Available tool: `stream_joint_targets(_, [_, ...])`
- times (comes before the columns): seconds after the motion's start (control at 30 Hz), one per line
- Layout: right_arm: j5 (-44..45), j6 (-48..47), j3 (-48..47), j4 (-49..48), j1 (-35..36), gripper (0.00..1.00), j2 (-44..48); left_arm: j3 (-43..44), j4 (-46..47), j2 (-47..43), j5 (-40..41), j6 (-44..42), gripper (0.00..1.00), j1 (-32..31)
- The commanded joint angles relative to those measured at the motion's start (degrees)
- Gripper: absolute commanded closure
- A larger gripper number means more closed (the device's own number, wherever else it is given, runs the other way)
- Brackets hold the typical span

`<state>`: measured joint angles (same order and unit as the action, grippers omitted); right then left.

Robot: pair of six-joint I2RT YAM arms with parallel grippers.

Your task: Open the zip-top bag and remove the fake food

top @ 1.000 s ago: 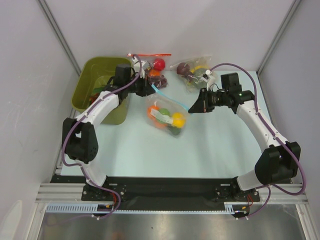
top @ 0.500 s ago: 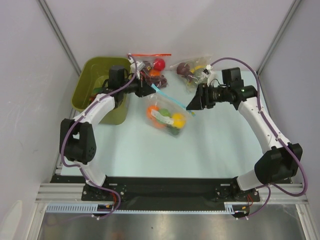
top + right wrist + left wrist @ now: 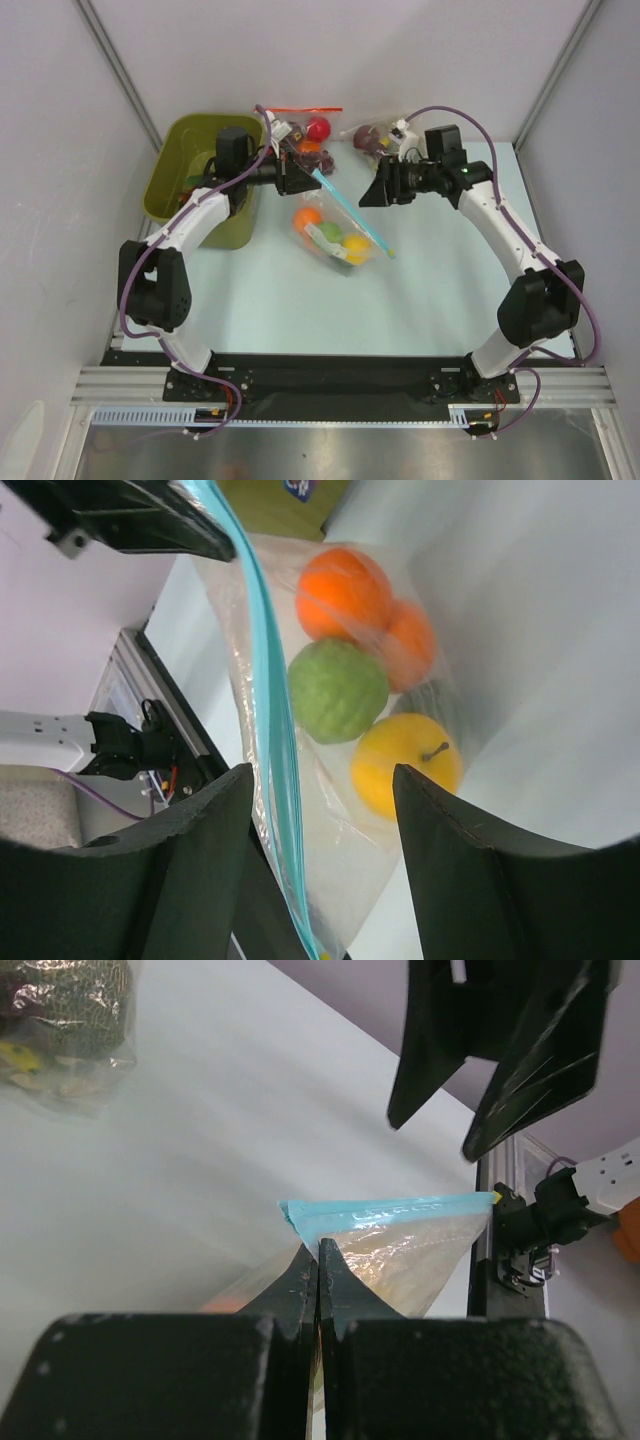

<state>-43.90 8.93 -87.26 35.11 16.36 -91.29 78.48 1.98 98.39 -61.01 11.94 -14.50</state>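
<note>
The zip-top bag (image 3: 335,232) is clear with a light-blue zip strip (image 3: 350,215) running diagonally. My left gripper (image 3: 304,179) is shut on the strip's upper corner (image 3: 318,1245) and holds that end up. Inside the bag lies the fake food: an orange fruit (image 3: 308,217), a light-green one (image 3: 330,232) and a yellow one (image 3: 355,243). My right gripper (image 3: 370,196) hovers open just right of the bag, touching nothing. In the right wrist view the strip (image 3: 270,710) passes between the open fingers (image 3: 215,820), with the green fruit (image 3: 337,690) and yellow fruit (image 3: 405,763) beyond.
An olive-green bin (image 3: 178,150) stands at the back left under the left arm. A clear bag with a red-orange strip (image 3: 300,122) and another clear bag of fruit (image 3: 385,135) lie at the back. Grey walls close in on both sides.
My right gripper has opened, let go of the bag's zip strip and moved left and back. The strip's free end stays up above the table. The left gripper keeps its hold.
</note>
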Motion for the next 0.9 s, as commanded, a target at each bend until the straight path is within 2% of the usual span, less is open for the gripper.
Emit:
stream_joint_targets(0.0, [3.73, -1.37, -3.18, -0.14, 3.76, 0.37, -1.61, -0.08, 3.82, -3.9, -4.02, 0.36, 1.0, -0.26])
stream_joint_targets(0.37, [4.79, 0.12, -0.98, -2.86, 6.32, 0.37, -2.49, -1.49, 4.0, -5.22, -4.2, 0.01, 1.0, -0.26])
stream_joint_targets(0.87, [4.88, 3.02, 2.09, -5.93, 2.8, 0.37, -1.09, -2.1, 3.12, -6.37, -4.11, -0.61, 1.0, -0.26])
